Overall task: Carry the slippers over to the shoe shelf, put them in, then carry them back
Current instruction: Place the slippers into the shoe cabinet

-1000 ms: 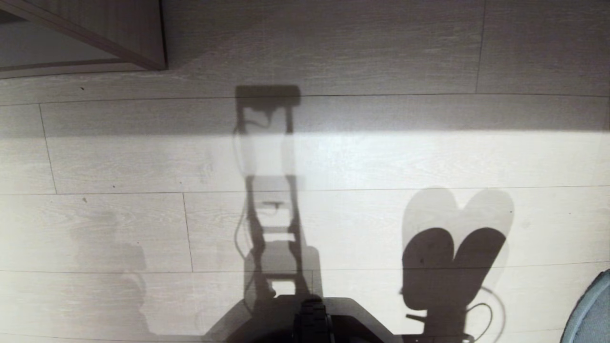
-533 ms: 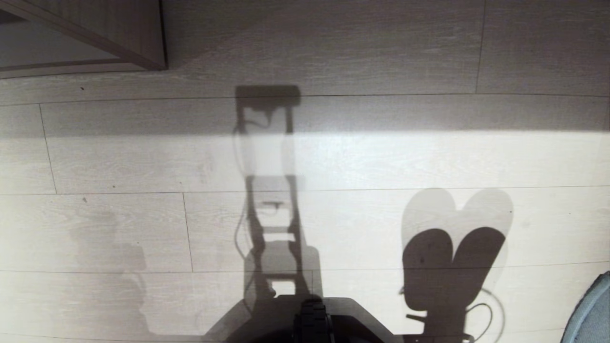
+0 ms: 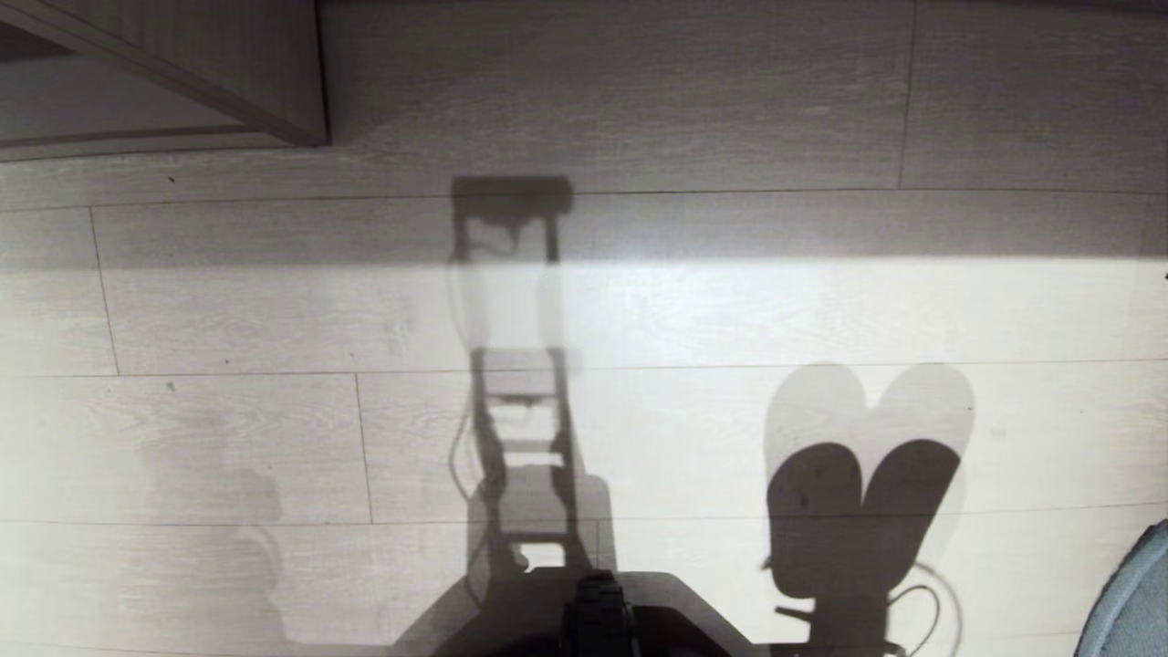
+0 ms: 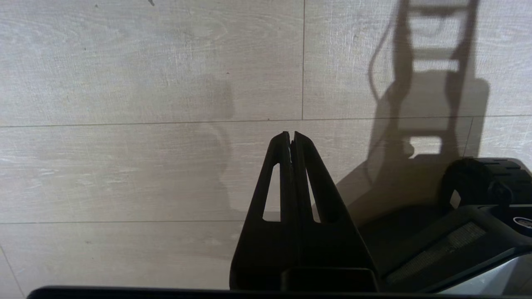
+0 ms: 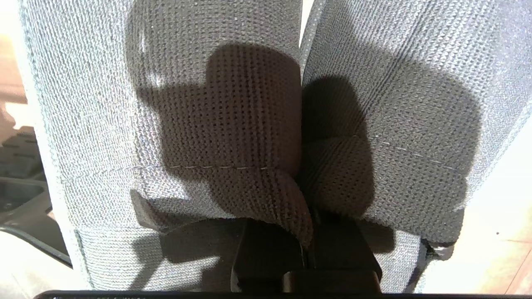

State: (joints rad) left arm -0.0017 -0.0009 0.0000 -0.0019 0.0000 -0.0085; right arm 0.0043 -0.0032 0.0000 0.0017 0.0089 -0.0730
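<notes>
The slippers (image 5: 257, 124) are gripped side by side in the clamped right pincer (image 5: 305, 232) above the floor (image 3: 693, 310); the left pincer (image 4: 291, 139) is closed, empty.

floor: pale wood-grain planks (image 3: 693, 310), crossed by a bright band of light
top left corner: beige wood-grain furniture board (image 3: 228, 64) with dark edging
bottom centre: dark robot base (image 3: 598, 616)
shadows: robot frame at centre, heart-shaped pair at right
bottom right edge: grey-blue curved object (image 3: 1136, 602), cut off
</notes>
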